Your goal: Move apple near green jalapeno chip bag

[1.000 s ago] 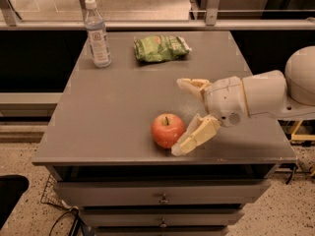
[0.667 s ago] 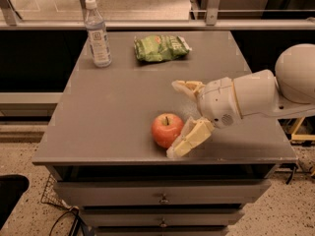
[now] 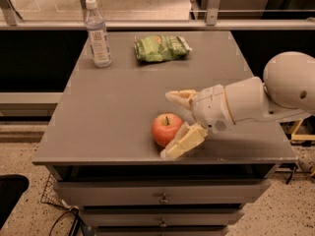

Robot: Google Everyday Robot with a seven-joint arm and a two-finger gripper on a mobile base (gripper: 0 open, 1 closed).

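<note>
Sitting near the front edge of the grey cabinet top (image 3: 113, 107), your apple (image 3: 165, 130) is upright, stem up. Your gripper (image 3: 168, 125) reaches in from the apple's right, jaws spread wide and gripping nothing: one finger (image 3: 186, 140) lies right at the apple's front-right side, the other is behind it, apart. Well behind the apple you see the green jalapeno chip bag (image 3: 160, 48); the water bottle (image 3: 98, 34) stands far behind and left of the apple.

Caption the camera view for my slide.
Open hand brackets the apple near the table front; green chip bag lies at the back.
</note>
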